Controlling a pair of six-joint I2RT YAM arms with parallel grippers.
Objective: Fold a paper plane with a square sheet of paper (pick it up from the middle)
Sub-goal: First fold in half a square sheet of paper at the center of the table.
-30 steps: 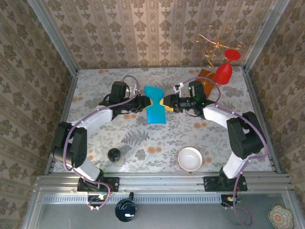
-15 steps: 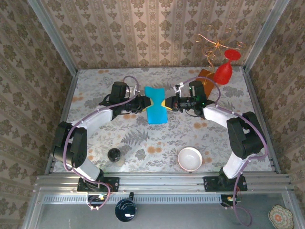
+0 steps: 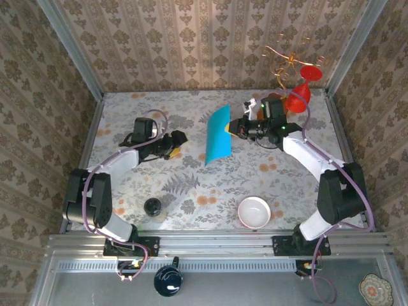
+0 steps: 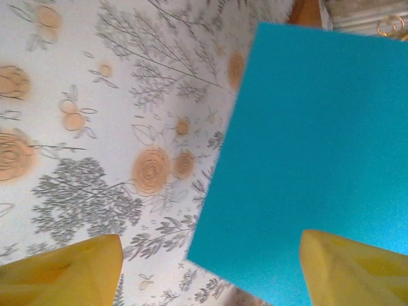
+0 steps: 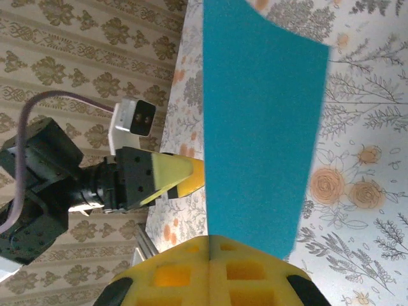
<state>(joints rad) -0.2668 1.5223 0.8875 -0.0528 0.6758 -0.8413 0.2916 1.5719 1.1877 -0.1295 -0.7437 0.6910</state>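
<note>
The square sheet of paper (image 3: 217,135) is near the middle of the table (image 3: 127,108), a little toward the far side, and it hangs from the right gripper (image 3: 229,128). From above, the sheet appears as a long narrow teal shape that runs from the far side toward the near side, and its surface is tilted, not flat on the cloth. The right gripper is at the right edge of the sheet, about halfway along it, and the jaws are pressed together on that edge. In the right wrist view the two yellow pads (image 5: 178,268) meet with no gap, and the paper goes out from between them, away from the camera, as one smooth strip without wrinkles. Whether the near corner of the sheet touches the table, I cannot tell. The left gripper (image 3: 176,145) is to the left of the paper and clearly apart from it, low over the flowered cloth. Its jaws are spread wide. In the left wrist view the two yellow fingers (image 4: 64,274) stand at the two lower corners, with tablecloth and the sheet's lower corner showing between them. The teal sheet is in front of them and to the right, and its lower edge passes behind the right finger, but nothing is held between the fingers. A white bowl (image 3: 254,211) stands near the front edge, well apart from the paper and from both grippers.
</note>
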